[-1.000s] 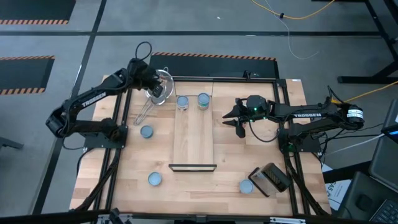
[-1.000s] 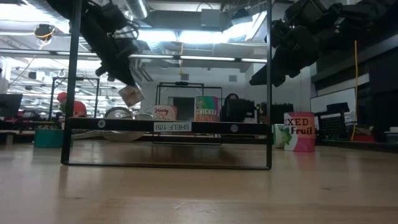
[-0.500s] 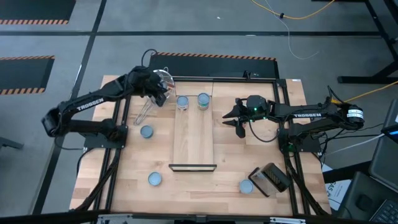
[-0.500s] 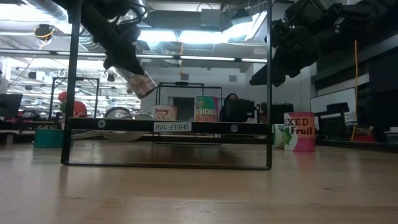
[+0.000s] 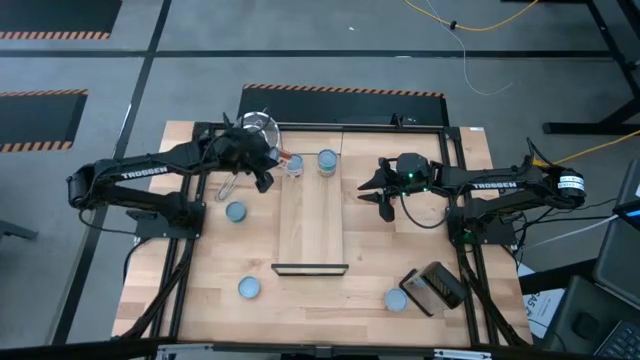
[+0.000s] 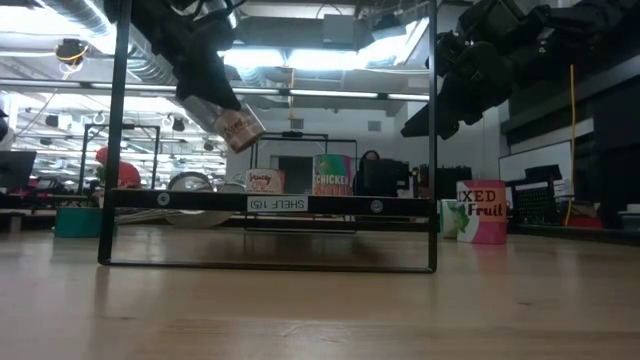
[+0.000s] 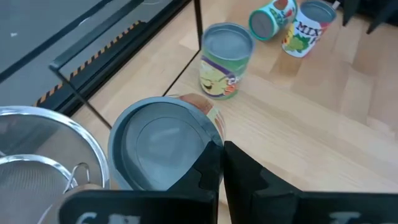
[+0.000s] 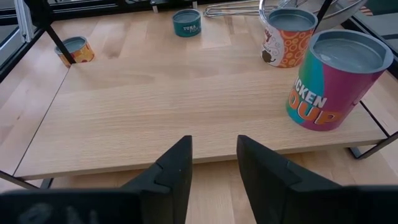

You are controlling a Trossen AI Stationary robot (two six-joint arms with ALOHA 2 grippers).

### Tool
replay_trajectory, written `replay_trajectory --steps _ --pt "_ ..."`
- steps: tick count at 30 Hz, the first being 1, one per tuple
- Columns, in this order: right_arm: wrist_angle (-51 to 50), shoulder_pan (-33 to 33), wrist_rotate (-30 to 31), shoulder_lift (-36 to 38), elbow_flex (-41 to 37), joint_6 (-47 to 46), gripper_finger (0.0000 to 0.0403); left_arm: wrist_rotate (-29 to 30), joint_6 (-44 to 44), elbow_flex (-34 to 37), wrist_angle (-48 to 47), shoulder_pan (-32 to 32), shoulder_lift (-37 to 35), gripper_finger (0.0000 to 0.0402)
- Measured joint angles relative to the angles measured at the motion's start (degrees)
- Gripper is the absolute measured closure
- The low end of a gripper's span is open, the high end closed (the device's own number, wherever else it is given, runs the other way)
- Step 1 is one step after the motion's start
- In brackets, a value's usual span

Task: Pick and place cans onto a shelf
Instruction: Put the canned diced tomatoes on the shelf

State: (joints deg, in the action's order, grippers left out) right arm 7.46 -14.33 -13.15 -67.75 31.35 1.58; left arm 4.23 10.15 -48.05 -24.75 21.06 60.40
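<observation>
Far left of the table (image 5: 330,290): left gripper (image 5: 262,165) raised above the tabletop, clenched on a tilted can (image 6: 239,128), hanging just left of the shelf's far end. Seen past the fingers (image 7: 245,177) in the left wrist view, pale lid of that held can (image 7: 163,142) right at the fingertips, with the wire strainer (image 7: 46,152) close beside it. Strainer (image 5: 255,127) lying at the far left corner of the table, handle pointing toward the near side.

Left of the shelf: one can (image 5: 236,212) standing on the tabletop about midway along, another (image 5: 248,288) near the near edge.

Centre: shelf (image 5: 312,225), a long pale board running far to near, with a black bar (image 5: 310,268) at its near end. At its far end two cans standing side by side, the left one (image 5: 294,165) with an orange-patterned label and the right one (image 5: 327,161) pink and teal. Same pair visible in the right wrist view (image 8: 286,37) (image 8: 336,78).

Right of the shelf: right gripper (image 5: 379,193) hovering above the table near the shelf's far end, fingers (image 8: 171,171) spread and released, nothing between them.

Near right: one more can (image 5: 396,300) on the table, just left of a dark rectangular box (image 5: 433,288).
</observation>
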Motion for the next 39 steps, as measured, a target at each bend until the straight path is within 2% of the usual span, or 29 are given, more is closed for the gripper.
replay_trajectory --steps 8,32,39 --pt "0.0 0.0 0.0 0.0 0.0 0.0 0.0271 4.2 0.0 0.0 0.0 -5.8 0.0 0.0399" --pt "0.0 0.0 0.0 0.0 0.0 0.1 0.0271 4.3 2.2 0.0 10.4 -19.7 0.0 0.0400" --pt "0.0 0.0 0.0 0.0 0.0 0.2 0.0271 6.6 4.7 -0.8 12.7 -23.7 0.1 0.0400"
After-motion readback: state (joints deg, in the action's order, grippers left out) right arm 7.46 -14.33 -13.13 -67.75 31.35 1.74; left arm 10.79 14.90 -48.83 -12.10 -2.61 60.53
